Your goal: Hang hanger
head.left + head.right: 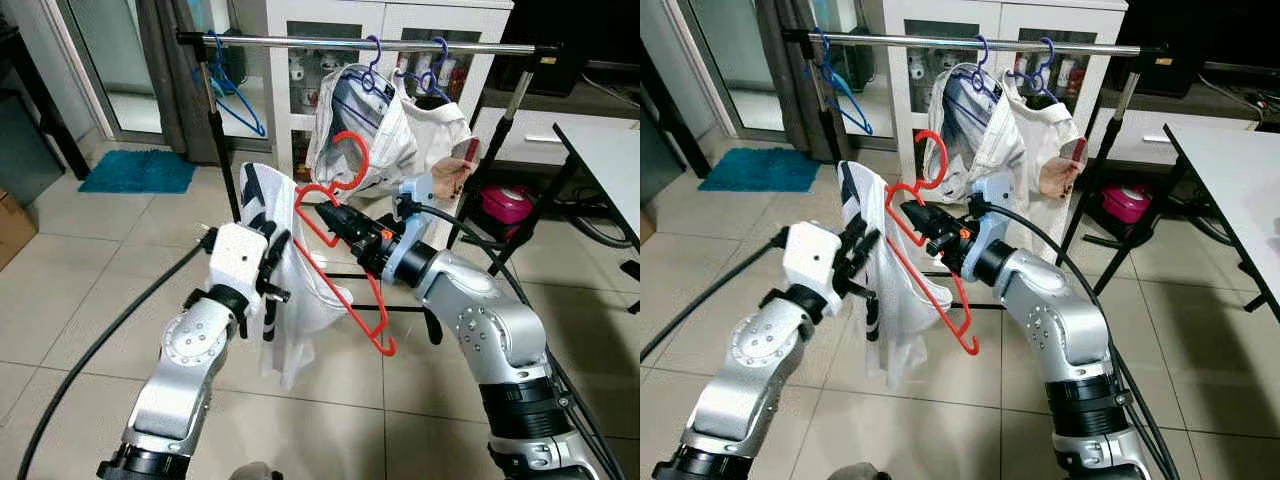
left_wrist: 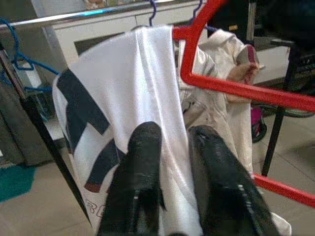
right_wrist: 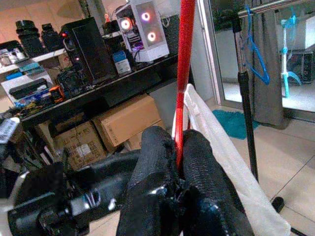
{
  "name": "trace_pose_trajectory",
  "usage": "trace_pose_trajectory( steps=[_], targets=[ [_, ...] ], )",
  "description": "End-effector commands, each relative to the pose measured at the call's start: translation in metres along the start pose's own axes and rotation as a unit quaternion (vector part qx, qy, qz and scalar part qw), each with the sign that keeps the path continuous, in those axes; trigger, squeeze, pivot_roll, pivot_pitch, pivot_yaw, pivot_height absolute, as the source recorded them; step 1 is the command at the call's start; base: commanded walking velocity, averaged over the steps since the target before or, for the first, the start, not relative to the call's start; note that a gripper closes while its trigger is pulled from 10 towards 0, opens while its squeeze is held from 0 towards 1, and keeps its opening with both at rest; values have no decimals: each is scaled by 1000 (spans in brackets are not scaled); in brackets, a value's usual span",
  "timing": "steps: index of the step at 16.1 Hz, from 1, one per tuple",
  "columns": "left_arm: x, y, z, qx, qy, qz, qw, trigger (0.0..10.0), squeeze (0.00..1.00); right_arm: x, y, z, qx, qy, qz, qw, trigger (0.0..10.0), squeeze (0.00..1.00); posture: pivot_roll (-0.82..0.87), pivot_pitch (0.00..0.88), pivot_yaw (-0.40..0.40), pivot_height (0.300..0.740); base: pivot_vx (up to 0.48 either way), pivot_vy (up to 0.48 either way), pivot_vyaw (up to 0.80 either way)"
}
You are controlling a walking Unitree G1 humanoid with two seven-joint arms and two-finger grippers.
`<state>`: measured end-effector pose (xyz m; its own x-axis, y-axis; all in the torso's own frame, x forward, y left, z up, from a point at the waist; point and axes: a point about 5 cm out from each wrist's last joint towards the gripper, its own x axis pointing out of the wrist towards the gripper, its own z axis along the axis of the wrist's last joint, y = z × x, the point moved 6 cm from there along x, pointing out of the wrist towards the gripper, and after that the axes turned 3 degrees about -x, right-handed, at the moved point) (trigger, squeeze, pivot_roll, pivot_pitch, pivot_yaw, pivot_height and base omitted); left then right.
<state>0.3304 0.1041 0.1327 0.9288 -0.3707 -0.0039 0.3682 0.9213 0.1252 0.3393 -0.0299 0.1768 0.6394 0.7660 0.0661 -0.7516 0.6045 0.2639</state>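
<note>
Hanger (image 1: 345, 260), red, slants hook-up toward the rail (image 1: 360, 43), its left shoulder hidden under shirt (image 1: 290, 290). Right pincer (image 1: 333, 216) pinches hanger; left pincer (image 1: 277, 262) is open at shirt.

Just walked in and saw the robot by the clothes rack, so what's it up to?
It is getting a garment ready to hang. The right hand is shut on the red hanger, and the left hand is open by the white shirt draped on it. The hanger is not yet on the rail, where other clothes already hang.
</note>
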Motion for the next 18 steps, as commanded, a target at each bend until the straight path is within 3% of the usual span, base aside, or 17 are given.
trace_pose_trajectory(
  steps=[1,2,3,7,8,9,18],
  targets=[
    [3,0,-2,14,6,-3,1000,10000,1000,3,3,16,-12,-25,11,1000,10000,0,-58,0,35,740,0,0,0],
    [4,1,-5,14,14,-4,1000,10000,1000,3,4,17,-12,-26,13,999,10000,0,-58,0,35,740,0,0,0],
    [6,2,-6,13,16,-6,1000,10000,0,3,4,17,-13,-26,14,999,10000,0,-58,0,35,740,0,0,0],
    [20,8,-6,18,21,-8,1000,10000,0,3,6,16,-13,-27,17,999,10000,0,-62,0,40,740,0,0,0],
    [22,7,-5,18,19,-10,1000,5608,0,3,6,16,-13,-27,17,999,10000,0,-64,0,42,740,0,0,0],
    [24,7,-5,18,17,-10,1000,157,0,3,6,17,-12,-28,16,999,10000,0,-64,0,43,740,0,0,0],
    [27,7,-6,16,15,-14,1000,0,0,5,5,18,-11,-30,16,999,10000,0,-59,0,38,740,0,0,0]
  ],
)
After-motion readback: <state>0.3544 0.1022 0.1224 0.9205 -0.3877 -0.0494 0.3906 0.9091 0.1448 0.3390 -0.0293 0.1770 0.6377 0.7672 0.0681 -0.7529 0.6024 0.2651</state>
